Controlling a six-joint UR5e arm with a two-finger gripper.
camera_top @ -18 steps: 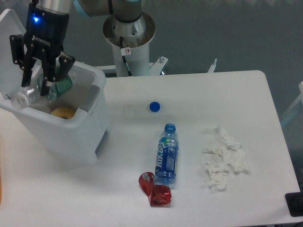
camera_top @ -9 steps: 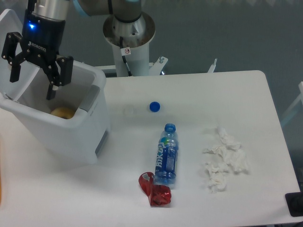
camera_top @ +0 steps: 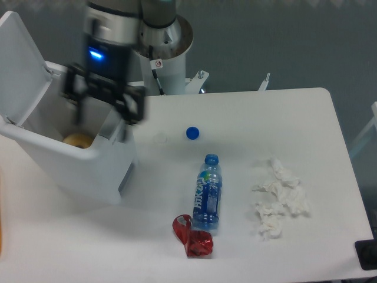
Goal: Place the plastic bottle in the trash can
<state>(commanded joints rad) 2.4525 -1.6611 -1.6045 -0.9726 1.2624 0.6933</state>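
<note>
The trash can (camera_top: 76, 171) is a white bin at the left of the table with its lid (camera_top: 23, 65) swung open. The clear plastic bottle does not show; it is hidden or out of view. A round tan thing (camera_top: 78, 140) lies inside the bin. My gripper (camera_top: 105, 112) is motion-blurred, open and empty, and hangs over the bin's right rim with its fingers spread wide.
A blue-labelled bottle (camera_top: 207, 193) lies mid-table with a red shiny wrapper (camera_top: 193, 237) at its base. A blue cap (camera_top: 192, 132) and a clear cap (camera_top: 160, 138) lie behind it. Crumpled tissue (camera_top: 280, 197) lies to the right. The robot's base (camera_top: 160, 44) stands at the back.
A second ago my gripper held the clear bottle over the bin. It then opened and the bottle dropped out of sight. Now the open gripper has moved right.
</note>
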